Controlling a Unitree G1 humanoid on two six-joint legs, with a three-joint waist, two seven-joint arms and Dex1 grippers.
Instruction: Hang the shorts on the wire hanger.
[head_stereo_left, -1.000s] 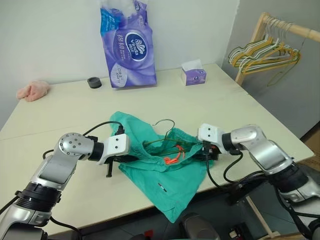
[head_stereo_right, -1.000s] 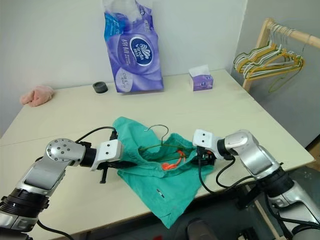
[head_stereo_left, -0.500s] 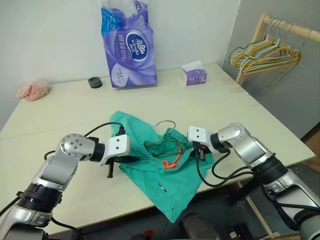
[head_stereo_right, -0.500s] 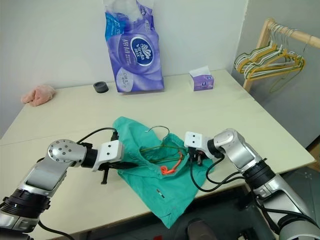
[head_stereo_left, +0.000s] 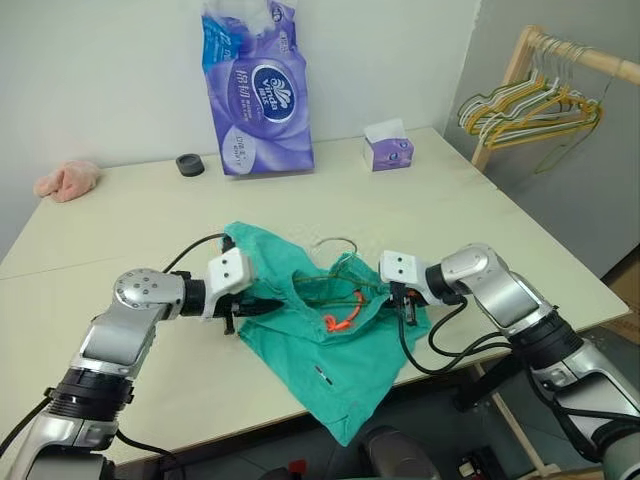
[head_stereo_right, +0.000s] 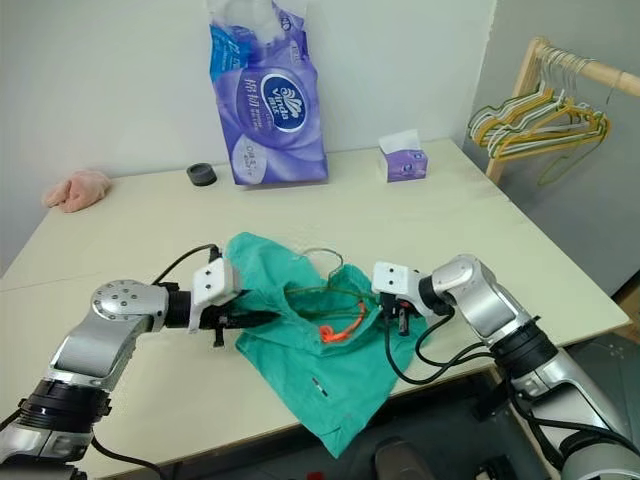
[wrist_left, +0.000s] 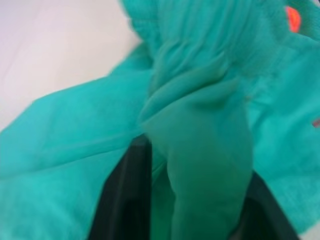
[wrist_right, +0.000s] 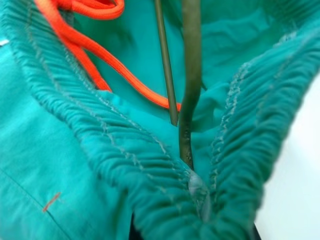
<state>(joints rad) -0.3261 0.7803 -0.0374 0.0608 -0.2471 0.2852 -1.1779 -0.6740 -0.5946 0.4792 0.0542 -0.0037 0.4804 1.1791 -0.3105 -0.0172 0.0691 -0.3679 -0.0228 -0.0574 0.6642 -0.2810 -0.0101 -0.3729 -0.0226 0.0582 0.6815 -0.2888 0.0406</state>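
- Here, the right tool (head_stereo_left: 408, 303) is clamped on the gathered waistband of the shorts (head_stereo_left: 330, 350), beside the wire hanger (wrist_right: 190, 75) tucked inside.
- The left tool (head_stereo_right: 240, 318) has cloth between its parted fingers (whether gripped, unclear).
- The shorts sprawl over the worktop (head_stereo_left: 150, 215) edge: soft, light, floppy; the elastic band looks the surest handhold.

The shorts (head_stereo_left: 330, 345) are teal-green, with an orange drawstring (head_stereo_left: 345, 315) showing inside the waistband. The wire hanger (head_stereo_left: 335, 285) lying in them is olive-green. The desk (head_stereo_left: 130, 215) is pale cream. Behind the shorts stand a purple-and-white paper pack (head_stereo_left: 255, 90) and a small purple tissue box (head_stereo_left: 388, 147); a pink cloth lump (head_stereo_left: 65, 180) lies far left.
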